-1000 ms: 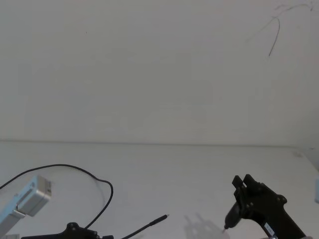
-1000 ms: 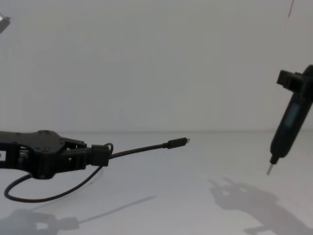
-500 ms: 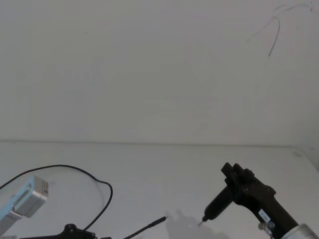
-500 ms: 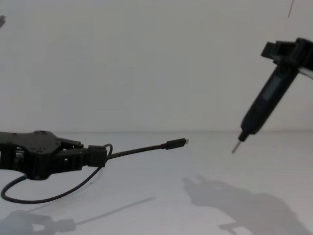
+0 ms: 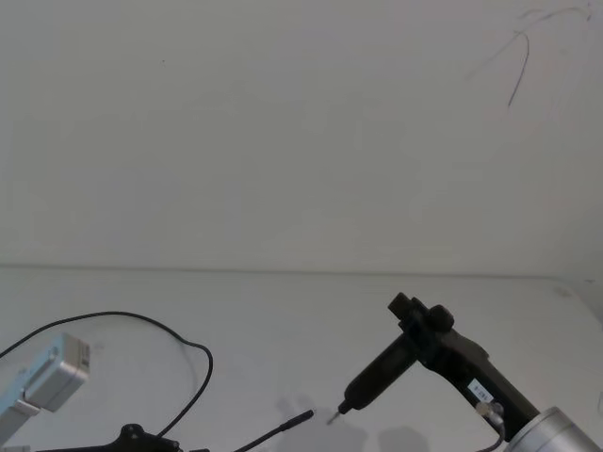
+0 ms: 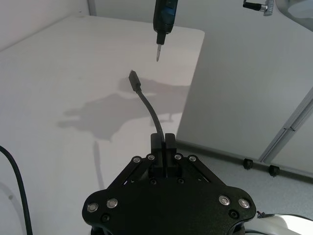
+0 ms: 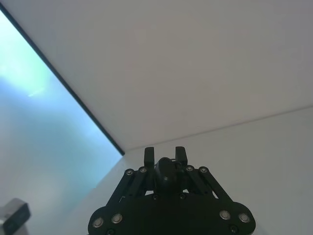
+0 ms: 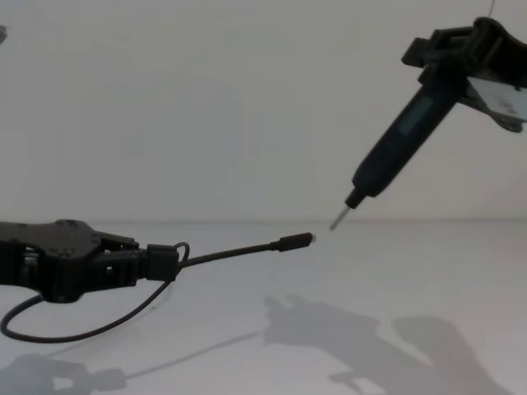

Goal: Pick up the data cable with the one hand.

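My left gripper (image 8: 169, 260) is low at the left, shut on the data cable (image 8: 235, 250), a thin black cord. Past the fingers the cord sticks out level over the table and ends in a small dark plug (image 8: 295, 241). In the left wrist view the fingers (image 6: 157, 143) pinch the cable (image 6: 150, 108) well back from that free end. The rest of the cable (image 5: 141, 320) loops back on the table at the left. My right gripper (image 8: 449, 48) is high at the right, shut on a dark pen-shaped tool (image 8: 397, 146). The tool slants down to the left, and its metal tip hangs just right of the plug.
A white table (image 5: 283, 311) runs to a plain white wall. A small grey box (image 5: 52, 372) shows at the left of the head view. In the left wrist view the table edge (image 6: 193, 73) drops to the floor beyond the plug.
My right gripper has swung up and to the left with the pen-shaped tool, bringing its tip close to the cable's plug. The left gripper and cable have hardly moved.
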